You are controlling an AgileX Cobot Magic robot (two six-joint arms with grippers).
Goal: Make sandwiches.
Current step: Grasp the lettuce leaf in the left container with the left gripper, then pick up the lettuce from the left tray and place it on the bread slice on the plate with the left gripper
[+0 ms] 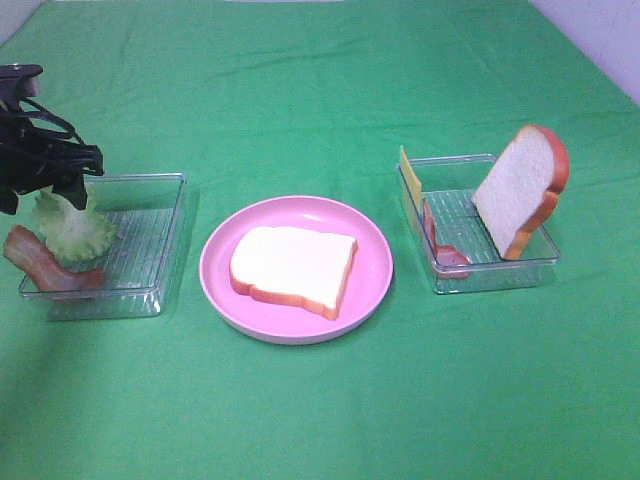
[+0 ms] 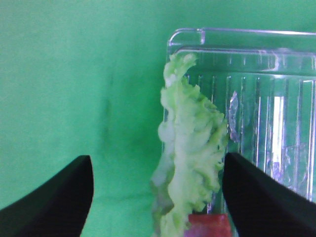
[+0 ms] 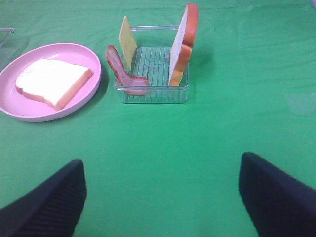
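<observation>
One pale green ruffled lettuce leaf (image 2: 192, 148) is stood on edge against a wall of the clear ribbed plastic tray (image 2: 276, 44), straddled by the left pincer (image 2: 157, 165), jaws parted. It is best pinched mid-leaf, clear of that wall. The right pincer (image 3: 160, 170) is spread wide, empty.

The lettuce leaf (image 2: 190, 163) is pale green, the plate (image 1: 375, 265) pink, its bread slice (image 1: 295, 268) white with orange-brown crust.
</observation>
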